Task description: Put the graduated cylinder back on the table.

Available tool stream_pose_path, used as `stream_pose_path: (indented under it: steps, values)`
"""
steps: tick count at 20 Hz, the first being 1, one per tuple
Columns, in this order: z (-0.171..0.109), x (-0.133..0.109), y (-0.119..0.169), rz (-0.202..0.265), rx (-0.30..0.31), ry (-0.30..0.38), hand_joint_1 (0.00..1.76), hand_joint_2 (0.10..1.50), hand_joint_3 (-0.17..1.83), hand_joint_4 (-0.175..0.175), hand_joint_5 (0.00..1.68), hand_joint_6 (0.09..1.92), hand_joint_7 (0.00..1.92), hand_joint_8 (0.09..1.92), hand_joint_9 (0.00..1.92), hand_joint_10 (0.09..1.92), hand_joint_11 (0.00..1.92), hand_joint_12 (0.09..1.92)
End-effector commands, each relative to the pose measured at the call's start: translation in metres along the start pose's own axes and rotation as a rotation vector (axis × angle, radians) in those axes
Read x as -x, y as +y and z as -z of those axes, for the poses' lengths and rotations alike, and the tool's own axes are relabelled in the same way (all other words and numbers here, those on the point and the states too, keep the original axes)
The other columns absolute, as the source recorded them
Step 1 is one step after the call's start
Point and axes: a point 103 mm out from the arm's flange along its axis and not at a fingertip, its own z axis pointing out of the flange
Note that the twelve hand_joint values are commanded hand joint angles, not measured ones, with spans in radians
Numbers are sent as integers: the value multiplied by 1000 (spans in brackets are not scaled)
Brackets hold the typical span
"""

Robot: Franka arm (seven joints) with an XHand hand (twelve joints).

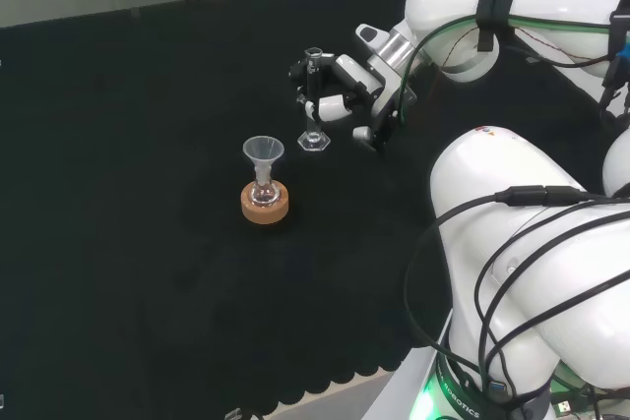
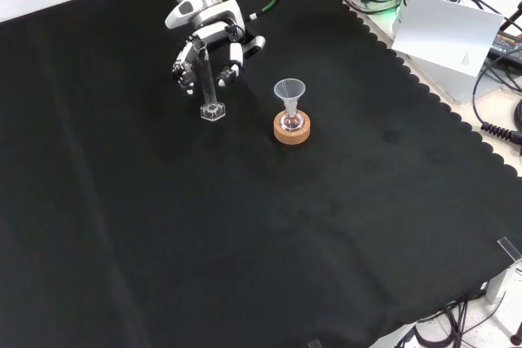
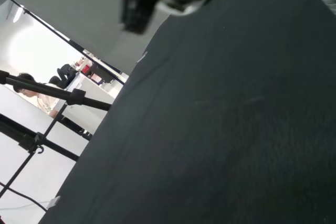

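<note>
Graduated cylinder (image 2: 208, 87) stands upright, between the open fingers of the hand (image 2: 214, 48); funnel (image 2: 289, 93) on cork ring (image 2: 291, 129) nearby.

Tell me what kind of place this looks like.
Probably a robotics lab set up for chemistry-style handling. A white robot arm works at a bench draped in black cloth; its hand is at an upright graduated cylinder, beside a glass funnel sitting in a flask on a cork ring.
</note>
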Motion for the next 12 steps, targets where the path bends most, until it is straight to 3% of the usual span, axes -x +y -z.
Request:
stream_pose_path:
  steps: [1, 7, 12]
  values:
    - [17, -12, -3, 13, 0, -20, 931, 585, 680, -87, 378, 622, 417, 721, 655, 564, 404, 1349]
    - [48, -30, -16, -4, -28, -68, 801, 593, 479, -82, 289, 331, 124, 746, 308, 753, 135, 1484]
    - [76, -58, -37, -1, -5, -165, 750, 600, 395, -82, 276, 185, 32, 755, 198, 821, 56, 1527]
